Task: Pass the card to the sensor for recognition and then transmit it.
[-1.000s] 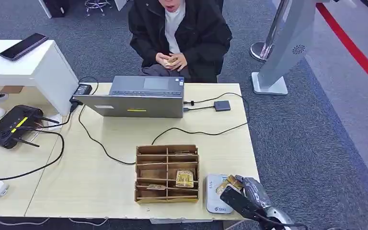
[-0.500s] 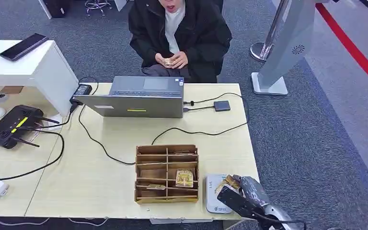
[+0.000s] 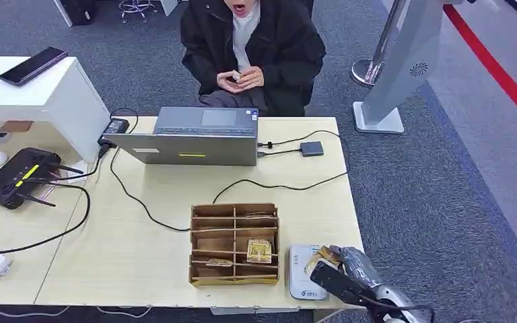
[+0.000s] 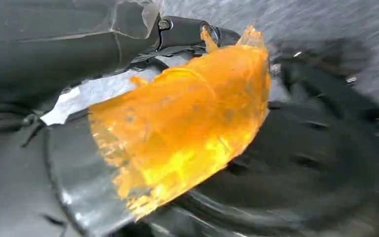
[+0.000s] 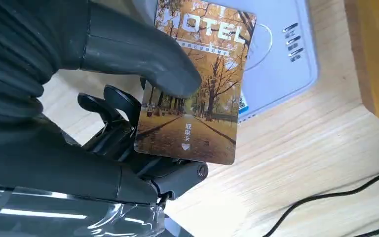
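Card at sensor, handoff pending.
Our right hand [image 5: 128, 113] pinches the card [image 5: 197, 84] over the sensor [image 3: 305, 271] at the desk [image 3: 141, 249] edge; passing it on remains. Left hand state: can't tell.

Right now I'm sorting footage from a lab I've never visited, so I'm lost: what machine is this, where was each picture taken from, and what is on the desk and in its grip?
This is a two-legged humanoid robot with two arms and many-fingered hands. The wide picture comes from a camera high on its body, looking down at a wooden desk. On it lie a laptop, a black remote controller, a cardboard card organizer and a white card reader; a person sits opposite. The close picture is taken from the right wrist: the right hand holds a hotel key card between thumb and fingers, just over the reader. The blurry picture is from the left wrist, whose hand is too obscured to judge.
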Motion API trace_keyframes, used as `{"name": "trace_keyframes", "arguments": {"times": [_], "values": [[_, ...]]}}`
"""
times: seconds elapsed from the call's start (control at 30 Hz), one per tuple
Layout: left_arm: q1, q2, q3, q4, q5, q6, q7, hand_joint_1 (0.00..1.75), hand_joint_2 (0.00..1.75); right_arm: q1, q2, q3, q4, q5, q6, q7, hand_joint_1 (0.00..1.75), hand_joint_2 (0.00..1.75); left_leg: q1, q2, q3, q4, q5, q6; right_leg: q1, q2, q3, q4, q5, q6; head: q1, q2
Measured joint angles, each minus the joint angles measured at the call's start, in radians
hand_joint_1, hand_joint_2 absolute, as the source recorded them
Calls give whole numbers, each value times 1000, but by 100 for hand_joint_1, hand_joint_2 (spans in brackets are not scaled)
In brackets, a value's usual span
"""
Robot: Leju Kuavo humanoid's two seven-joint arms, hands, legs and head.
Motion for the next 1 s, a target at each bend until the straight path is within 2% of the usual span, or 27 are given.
{"name": "trace_keyframes", "arguments": {"times": [0.07,0.17,0.7,1.0], "values": [[26,21,12,5,0,-53,2,0,0,-4,-10,2,4,-10,0,-7,175,175,0,0,0,0,0,0,0,0,0,0,0,0,0,0],[48,37,18,9,-5,-67,2,0,0,-7,-20,3,7,-21,-7,-18,175,175,0,0,0,0,0,0,0,0,0,0,0,0,0,0],[65,55,84,10,-62,-73,0,0,0,-5,-25,5,6,-43,-105,-45,175,175,0,0,1,0,0,0,0,0,1,0,0,0,0,0],[68,55,116,15,-92,-73,-7,0,0,18,-20,-8,-17,-35,-189,-85,175,175,0,0,1,0,0,0,0,0,1,0,0,0,0,0]]}}
